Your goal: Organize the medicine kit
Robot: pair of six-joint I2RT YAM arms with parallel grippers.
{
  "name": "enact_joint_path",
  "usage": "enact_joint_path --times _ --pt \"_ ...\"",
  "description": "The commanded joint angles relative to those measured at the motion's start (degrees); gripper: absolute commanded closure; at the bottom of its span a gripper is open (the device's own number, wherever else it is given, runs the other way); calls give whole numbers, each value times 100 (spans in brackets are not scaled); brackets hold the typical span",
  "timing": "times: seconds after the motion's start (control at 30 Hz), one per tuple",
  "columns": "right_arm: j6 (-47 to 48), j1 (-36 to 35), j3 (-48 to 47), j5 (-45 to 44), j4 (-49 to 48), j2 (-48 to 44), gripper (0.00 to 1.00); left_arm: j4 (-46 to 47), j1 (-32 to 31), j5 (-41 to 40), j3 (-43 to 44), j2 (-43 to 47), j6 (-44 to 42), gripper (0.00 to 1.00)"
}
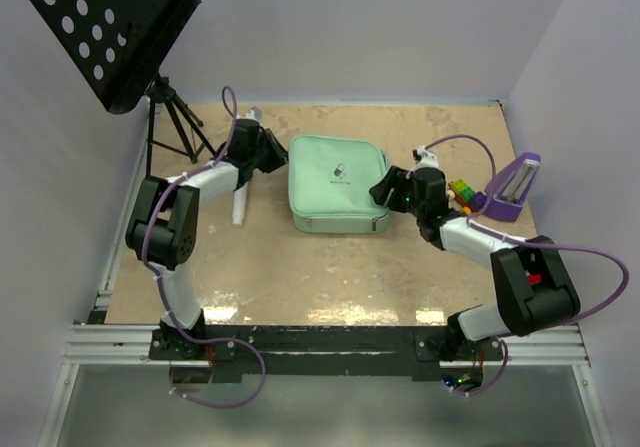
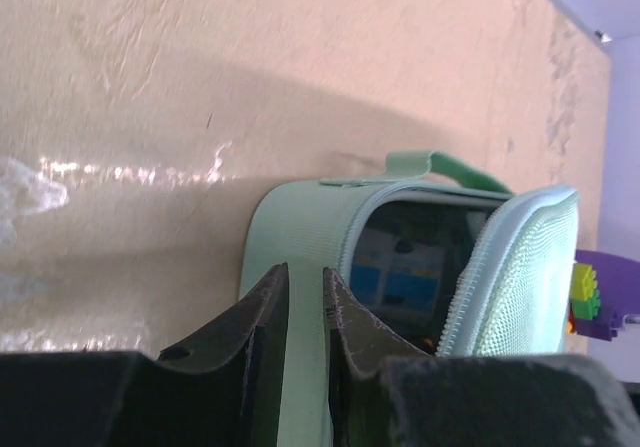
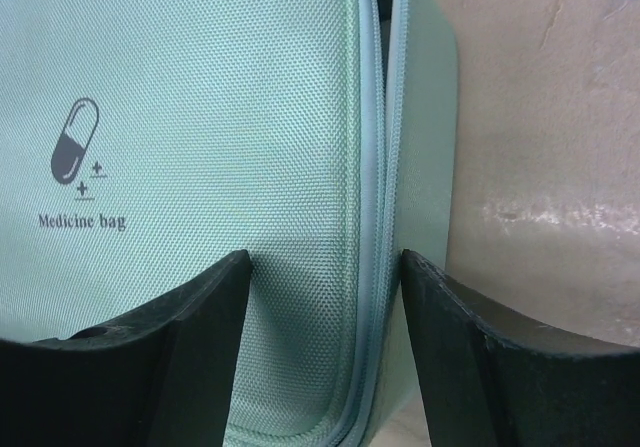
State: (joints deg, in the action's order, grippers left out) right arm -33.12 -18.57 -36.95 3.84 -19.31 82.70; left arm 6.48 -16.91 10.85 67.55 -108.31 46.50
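Note:
The medicine kit [image 1: 338, 182], a mint-green zip case with a capsule mark and "Medicine bag" on its lid, lies mid-table. My left gripper [image 1: 283, 157] is at its left edge. In the left wrist view its jaws [image 2: 305, 282] are slightly open at the kit's side wall [image 2: 300, 227]. There the lid stands slightly raised, and blue-labelled boxes [image 2: 400, 267] show inside. My right gripper [image 1: 385, 189] is at the kit's right edge. In the right wrist view it [image 3: 325, 257] is open, straddling the zip seam of the kit [image 3: 200, 117], one finger over the lid and the other beside the wall.
A white tube [image 1: 243, 202] lies left of the kit under my left arm. A purple wedge [image 1: 515, 185] and coloured blocks [image 1: 462, 193] stand at the right. A black music stand [image 1: 110, 27] on a tripod fills the back left corner. Walls enclose the table.

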Motion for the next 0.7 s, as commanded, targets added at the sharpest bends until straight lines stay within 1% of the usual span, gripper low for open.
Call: enact_joint_path --times 0.0,0.07,0.1,0.2,0.27,0.3,0.37,0.47,0.5,0.57,0.67 --pt "-291 -436 214 706 6 -52 35 302 91 374 645 -15 35 74" --pt "-317 -525 215 654 59 -104 34 161 170 260 750 64 -53 72" --pt "-335 -525 206 593 102 -139 33 30 205 190 786 126 -123 69" --pt "-274 -525 153 207 401 -472 30 -497 284 -222 953 301 -404 57" --pt "-195 -525 101 -31 682 -710 27 -639 319 -504 971 451 -545 45" --pt "-151 -525 65 -154 796 -824 27 -935 337 -618 971 538 -606 40" --pt "-72 -525 21 -287 999 -1087 25 -1087 346 -829 953 670 -712 33" --pt "130 -656 -58 -339 1262 -1422 26 -1289 355 -1024 875 890 -739 30" --pt "209 -831 -128 -366 1428 -1501 26 -1255 346 -971 778 1013 -730 30" --pt "289 -1340 -321 -891 1798 -1590 28 -1115 346 -822 463 1329 -617 30" --pt "158 -1860 -410 -1296 2264 -1712 30 -746 267 -550 -240 1961 -353 30"
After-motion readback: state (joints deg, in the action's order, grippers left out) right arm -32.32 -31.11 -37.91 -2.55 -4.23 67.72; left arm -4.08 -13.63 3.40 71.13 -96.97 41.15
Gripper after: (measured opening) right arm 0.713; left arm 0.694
